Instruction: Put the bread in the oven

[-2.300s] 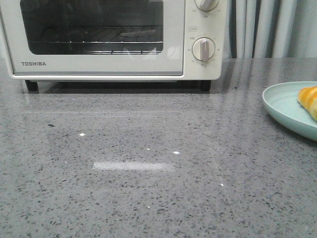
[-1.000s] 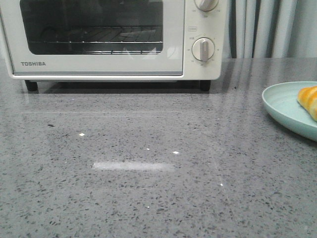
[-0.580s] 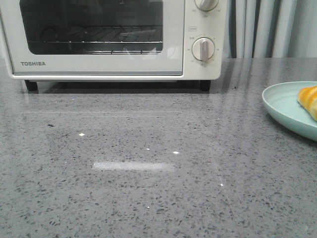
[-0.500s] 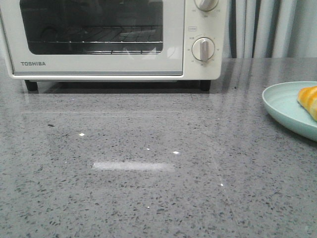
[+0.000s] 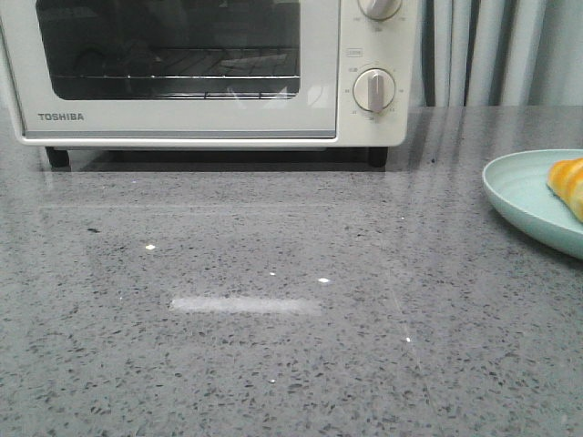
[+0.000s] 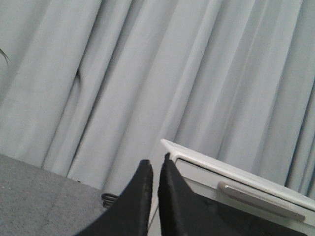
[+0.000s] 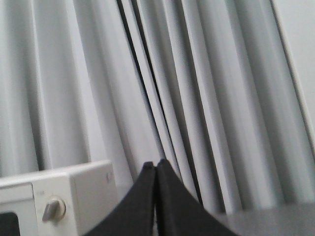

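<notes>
nothing of the task looks done yet: the oven (image 5: 209,73) has its door closed, and the bread (image 5: 568,185) lies on a pale green plate (image 5: 524,196) at the table's right edge, well apart from it. opening the door, lifting the bread and loading it all remain. only one end of the bread shows, so its long axis cannot be told. the left gripper (image 6: 153,169) and right gripper (image 7: 156,169) are both pinched closed on nothing.
</notes>
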